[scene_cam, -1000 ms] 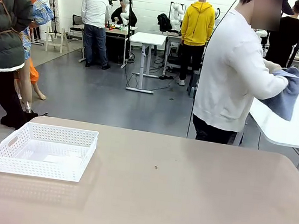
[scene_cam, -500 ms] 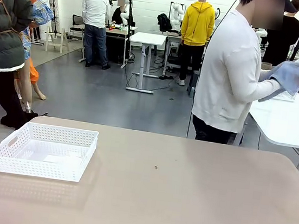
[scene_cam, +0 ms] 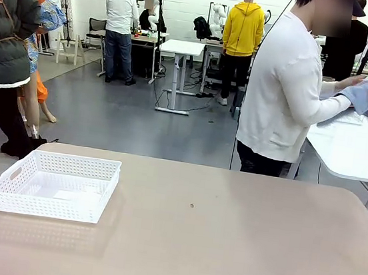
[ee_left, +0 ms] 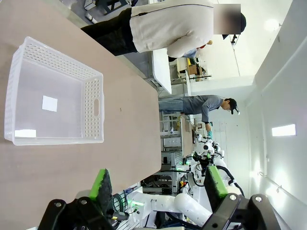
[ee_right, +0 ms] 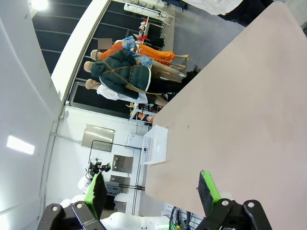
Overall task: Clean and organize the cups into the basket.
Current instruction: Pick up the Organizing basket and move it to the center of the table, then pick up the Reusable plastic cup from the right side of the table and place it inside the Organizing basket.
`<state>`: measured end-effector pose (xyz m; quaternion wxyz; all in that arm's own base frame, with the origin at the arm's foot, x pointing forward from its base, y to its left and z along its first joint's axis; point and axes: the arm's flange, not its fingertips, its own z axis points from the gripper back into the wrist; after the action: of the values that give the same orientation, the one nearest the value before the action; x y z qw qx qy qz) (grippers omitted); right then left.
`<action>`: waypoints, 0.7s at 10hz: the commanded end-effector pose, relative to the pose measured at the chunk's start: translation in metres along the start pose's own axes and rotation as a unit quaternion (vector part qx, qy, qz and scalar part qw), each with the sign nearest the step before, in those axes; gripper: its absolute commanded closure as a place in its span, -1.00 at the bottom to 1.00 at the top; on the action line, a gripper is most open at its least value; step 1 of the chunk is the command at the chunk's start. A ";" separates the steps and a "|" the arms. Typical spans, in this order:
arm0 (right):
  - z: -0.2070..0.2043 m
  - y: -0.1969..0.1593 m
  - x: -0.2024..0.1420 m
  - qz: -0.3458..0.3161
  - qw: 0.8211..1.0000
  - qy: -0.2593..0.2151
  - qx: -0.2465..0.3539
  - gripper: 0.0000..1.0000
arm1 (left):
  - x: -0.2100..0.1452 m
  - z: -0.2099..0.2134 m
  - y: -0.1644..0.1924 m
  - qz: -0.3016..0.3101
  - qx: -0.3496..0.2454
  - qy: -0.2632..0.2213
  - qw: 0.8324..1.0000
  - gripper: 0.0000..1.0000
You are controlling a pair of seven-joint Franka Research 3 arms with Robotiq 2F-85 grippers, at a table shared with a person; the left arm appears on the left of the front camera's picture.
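**Basket ready, both claws wide and empty**

Here's the basket point(scene_cam: 54, 185), white, mesh-walled, nothing in it but a pale patch on its floor. That's our marker. The left claw point(ee_left: 159, 184) is raised with the basket ahead of it, jaws spread as wide as they go and nothing between the green pads. The right claw point(ee_right: 152, 188) is well off to the basket's right, high over bare tabletop, spread just as wide and holding nothing.

Beyond the basket and far to its right, the person point(scene_cam: 284, 89) stands turned aside, working a blue cloth point(scene_cam: 367, 96) over a white table point(scene_cam: 363, 153). Whether one of the cups is under that cloth, I can't tell.

Now the worries. The basket looks light and sits just beside the left edge of the table point(scene_cam: 224, 250), so a clumsy nudge from a claw could slide it toward that edge. Tall tapered cups would likely tip if they clip the basket's wall on the way in, and a hard squeeze could crush them.

Room to move? Plenty. Everything right of the basket is open tabletop, though its left side is tight against the edge.
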<state>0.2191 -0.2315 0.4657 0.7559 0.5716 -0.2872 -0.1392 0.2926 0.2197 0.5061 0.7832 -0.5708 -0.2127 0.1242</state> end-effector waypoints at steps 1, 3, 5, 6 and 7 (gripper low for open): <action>0.000 0.000 0.002 0.004 1.000 -0.006 0.010 -1.00 | 0.001 0.001 -0.001 0.000 -0.002 0.000 1.000 -1.00; 0.000 0.000 0.002 0.004 1.000 -0.006 0.010 -1.00 | 0.001 0.001 -0.001 0.000 -0.002 0.000 1.000 -1.00; 0.000 0.000 0.002 0.004 1.000 -0.006 0.010 -1.00 | 0.001 0.001 -0.001 0.000 -0.002 0.000 1.000 -1.00; 0.000 0.000 0.002 0.004 1.000 -0.006 0.010 -1.00 | 0.001 0.001 -0.001 0.000 -0.002 0.000 1.000 -1.00; 0.000 0.000 0.002 0.004 1.000 -0.006 0.010 -1.00 | 0.001 0.001 -0.001 0.000 -0.002 0.000 1.000 -1.00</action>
<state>0.2191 -0.2315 0.4657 0.7559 0.5716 -0.2872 -0.1392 0.2926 0.2197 0.5061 0.7832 -0.5708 -0.2127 0.1242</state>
